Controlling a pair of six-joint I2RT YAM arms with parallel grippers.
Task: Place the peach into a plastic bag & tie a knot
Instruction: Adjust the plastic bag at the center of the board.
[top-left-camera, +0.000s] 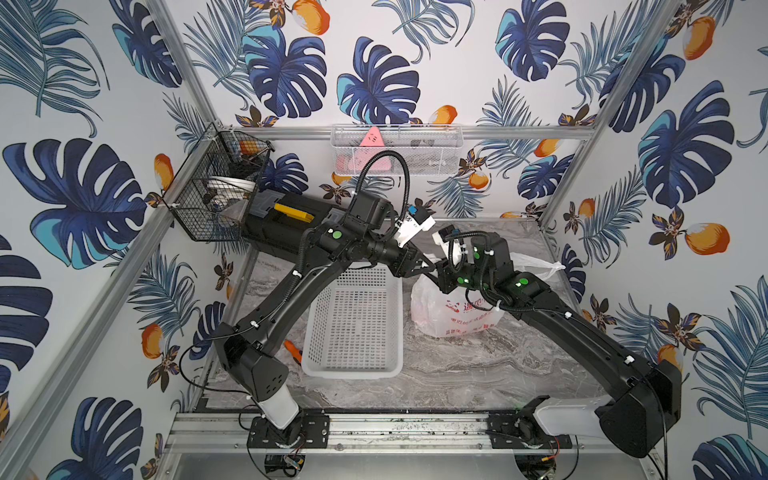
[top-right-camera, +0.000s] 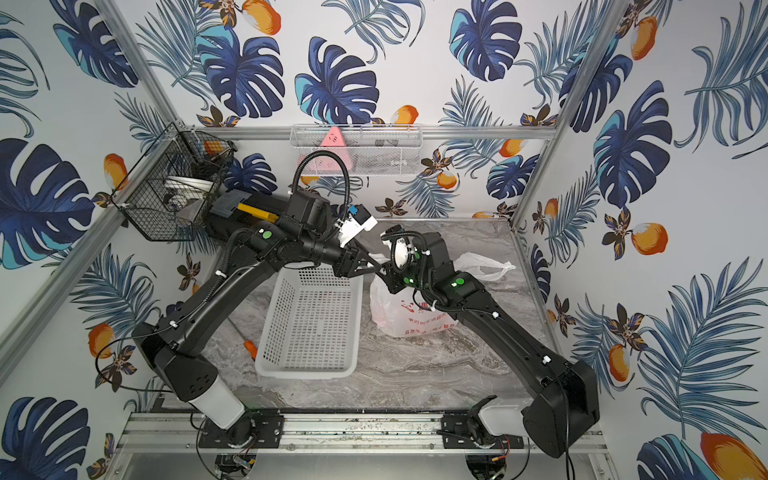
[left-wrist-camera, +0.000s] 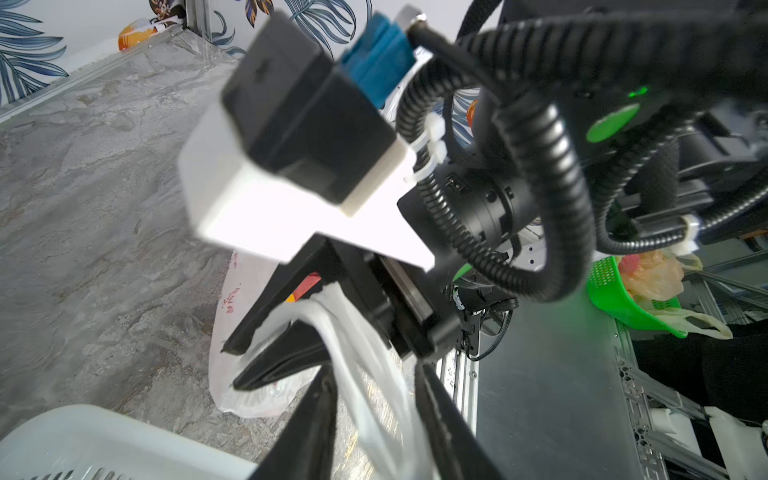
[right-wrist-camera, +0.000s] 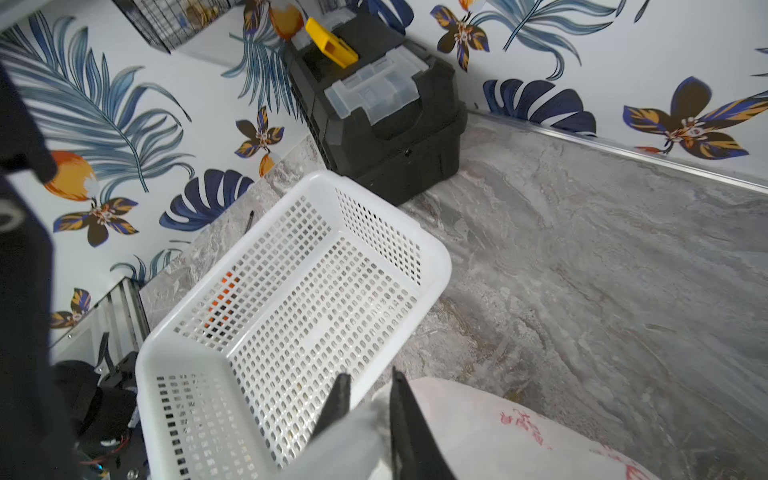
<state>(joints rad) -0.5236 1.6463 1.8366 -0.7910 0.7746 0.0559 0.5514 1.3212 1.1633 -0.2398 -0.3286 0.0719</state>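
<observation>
A white perforated basket (top-left-camera: 353, 372) of stiff plastic sits mid-worktop, just beside the plastic bag (top-left-camera: 453, 316) and crowding the arms' reach from the left. Behind it a black moulded toolbox (right-wrist-camera: 395, 137) with a yellow latch and clear lid trays stands against the wall. A black wire basket (top-left-camera: 199, 199) hangs above it, and a white mesh rack (top-left-camera: 415, 153) is fixed to the back wall. An orange-handled tool (top-left-camera: 293, 349) lies by the basket's edge on the grey marbled worktop (top-left-camera: 478, 365).

The bag is thin, crinkled, translucent white with red lettering, and slumps in a rounded heap right of the basket. One handle is drawn into ropy strands that rise to both arms; the other lies loose on the worktop to the right. The right end effector (right-wrist-camera: 370, 374) is pinched closed on bunched bag film. The left end effector (left-wrist-camera: 374, 368) is parted, with the strands running loosely between its fingers. Both meet directly above the bag.
</observation>
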